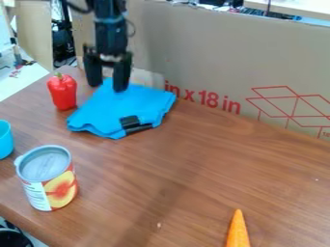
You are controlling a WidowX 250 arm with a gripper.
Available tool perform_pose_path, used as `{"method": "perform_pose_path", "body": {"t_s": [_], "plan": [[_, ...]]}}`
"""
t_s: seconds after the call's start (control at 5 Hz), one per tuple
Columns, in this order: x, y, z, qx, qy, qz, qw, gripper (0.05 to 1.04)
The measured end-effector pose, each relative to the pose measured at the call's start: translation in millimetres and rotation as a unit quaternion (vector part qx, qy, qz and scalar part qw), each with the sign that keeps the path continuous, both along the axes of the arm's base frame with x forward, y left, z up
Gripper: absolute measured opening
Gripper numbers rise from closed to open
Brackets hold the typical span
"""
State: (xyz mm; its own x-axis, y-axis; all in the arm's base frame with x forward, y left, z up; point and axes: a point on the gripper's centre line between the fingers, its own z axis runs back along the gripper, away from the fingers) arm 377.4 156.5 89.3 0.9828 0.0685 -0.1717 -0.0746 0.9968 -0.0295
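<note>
The black gripper (108, 86) hangs at the upper left, pointing down over the far part of a folded blue cloth (106, 108). Its two fingers stand apart, and nothing shows between them but cloth below. Whether the tips touch the cloth, I cannot tell. A black clip-like piece (134, 124) lies on the cloth's near right edge. Just left of the cloth, a red bell pepper (62, 91) stands upright with its green stem on top.
An opened-looking can (46, 178) with a peach label stands at the lower left on the brown table (187, 169). A blue cup (5, 139) is at the left edge, an orange carrot (238, 231) at the bottom right. A cardboard wall (213, 53) lines the back.
</note>
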Motion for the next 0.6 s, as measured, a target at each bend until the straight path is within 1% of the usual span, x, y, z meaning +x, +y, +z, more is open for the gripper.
{"method": "perform_pose_path", "body": {"t_s": [0.2, 0.4, 0.6], "plan": [[-17, -5, 33.6, 0.040, 0.013, 0.017, 0.9989, 1.000], [-44, -7, 67.2, 0.068, 0.011, 0.043, 0.9967, 0.999], [-71, -19, 92.0, 0.072, -0.003, 0.056, 0.9958, 1.000]]}}
